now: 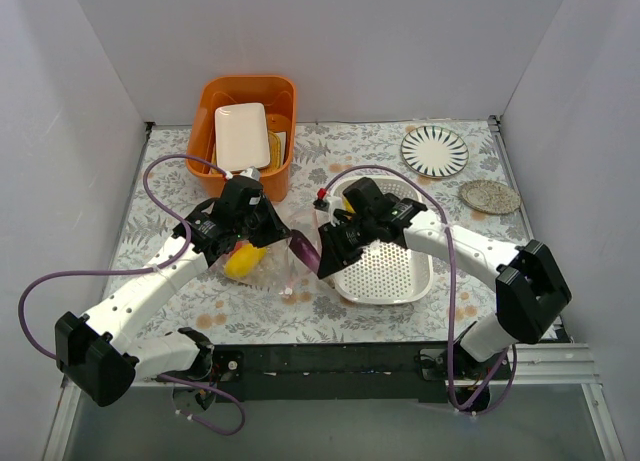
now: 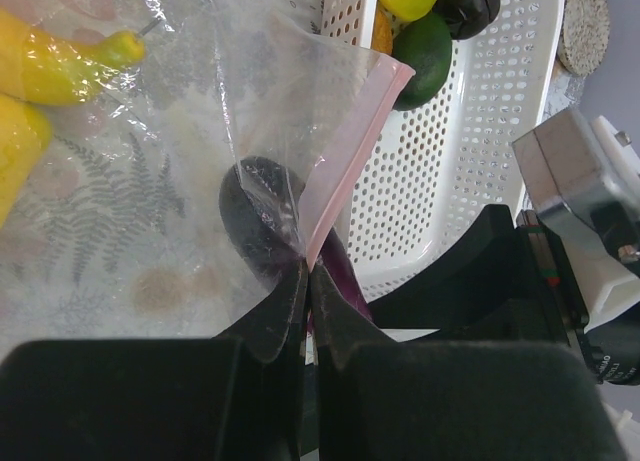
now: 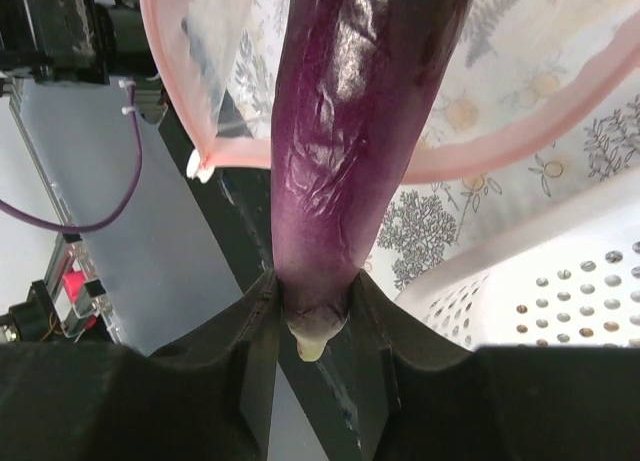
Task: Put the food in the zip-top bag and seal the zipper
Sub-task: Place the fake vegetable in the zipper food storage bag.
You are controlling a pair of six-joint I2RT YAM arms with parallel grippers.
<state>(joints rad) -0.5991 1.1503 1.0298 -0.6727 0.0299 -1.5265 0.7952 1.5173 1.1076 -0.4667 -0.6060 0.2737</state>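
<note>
Left fingers (image 2: 285, 316) are pressed together on the zipper (image 2: 352, 141) of the bag (image 2: 190, 151), low in the left wrist view. Right fingers (image 3: 250, 331) are clamped on the stem end of the eggplant (image 3: 350, 131), whose body is passed through the bag's pink mouth. A pear (image 2: 40, 61) is seen under the crinkled plastic, upper left. A green piece (image 2: 425, 56) is held in the basket (image 2: 480, 151), upper right; its yellow and dark neighbours are cut off by the frame's top.
</note>
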